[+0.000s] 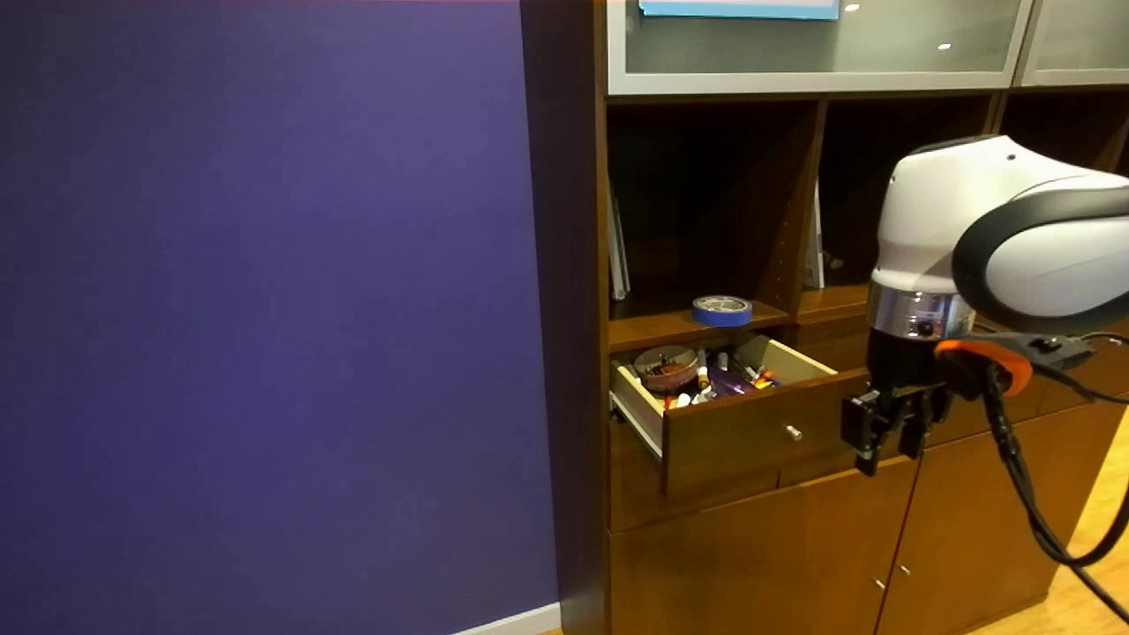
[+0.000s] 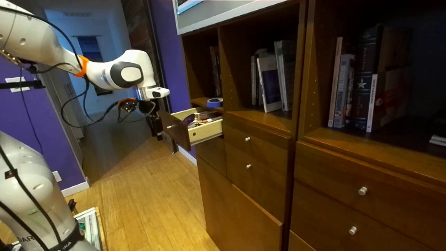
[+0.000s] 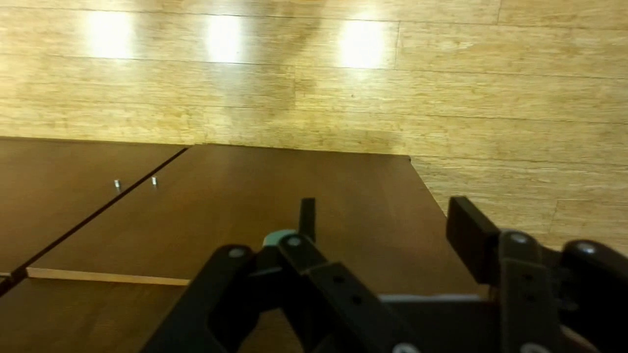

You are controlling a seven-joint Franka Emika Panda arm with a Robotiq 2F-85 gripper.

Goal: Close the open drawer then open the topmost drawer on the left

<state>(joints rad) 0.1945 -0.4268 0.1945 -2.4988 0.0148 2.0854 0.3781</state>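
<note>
The open drawer (image 1: 732, 441) is pulled out from the top of the end column in both exterior views; its dark front (image 2: 176, 130) carries a small silver knob (image 1: 794, 432). Markers, a round container and a purple item lie inside. Closed drawers with silver knobs stand in the neighbouring columns, such as an upper drawer (image 2: 259, 139) beside the open one. My gripper (image 1: 891, 450) points down in front of the open drawer's front; it also shows in an exterior view (image 2: 156, 132). I cannot tell whether it touches. In the wrist view its fingers (image 3: 382, 211) are apart with nothing between them.
A blue tape roll (image 1: 721, 313) sits on the shelf edge above the open drawer. Books (image 2: 271, 80) stand in the shelves. Cabinet doors (image 3: 294, 196) with knobs are below the drawers. A purple wall (image 1: 265, 309) adjoins the cabinet. Cables (image 1: 1014, 459) hang from the arm.
</note>
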